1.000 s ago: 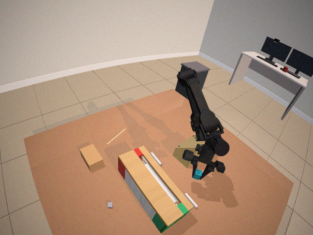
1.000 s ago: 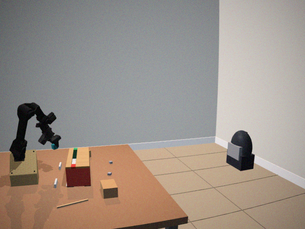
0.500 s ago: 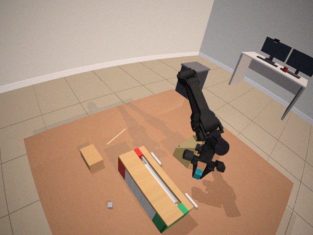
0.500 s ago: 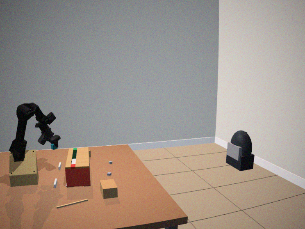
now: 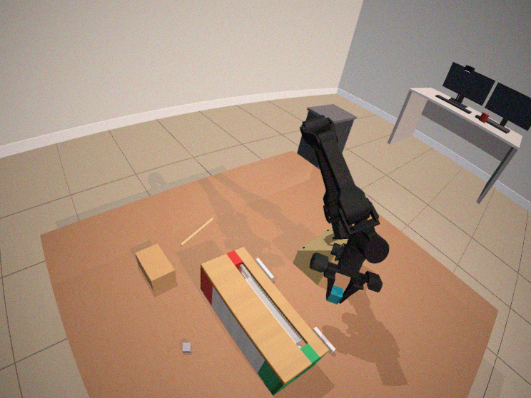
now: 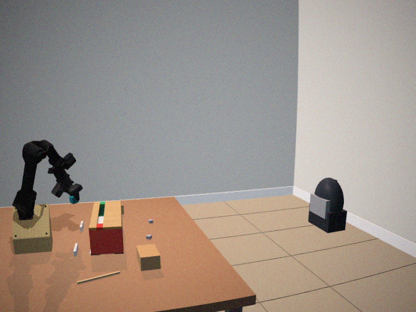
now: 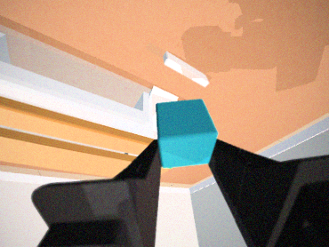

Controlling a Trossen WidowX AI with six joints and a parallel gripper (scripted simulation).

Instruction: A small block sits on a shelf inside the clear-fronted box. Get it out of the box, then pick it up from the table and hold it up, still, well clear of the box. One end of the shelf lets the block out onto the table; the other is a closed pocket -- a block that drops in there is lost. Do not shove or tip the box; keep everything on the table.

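My gripper [image 5: 335, 294] [image 6: 74, 199] is shut on the teal block [image 7: 184, 133], which sits between the fingertips in the wrist view. Gripper and block are up in the air above the table, on the arm's side of the box and apart from it. The box [image 5: 244, 299] [image 6: 112, 214] stands upright on the table [image 5: 111, 317] [image 6: 188, 268], with a wooden top, a long slot, a red end and a green end. The inside of the box shows only in part.
Two white bars [image 5: 264, 269] [image 5: 324, 339] lie beside the box on the arm's side. A wooden block [image 5: 155, 263] [image 6: 148, 256], a thin stick [image 5: 196, 231] [image 6: 98, 277] and small grey cubes [image 6: 150, 221] [image 6: 149, 236] lie on the table.
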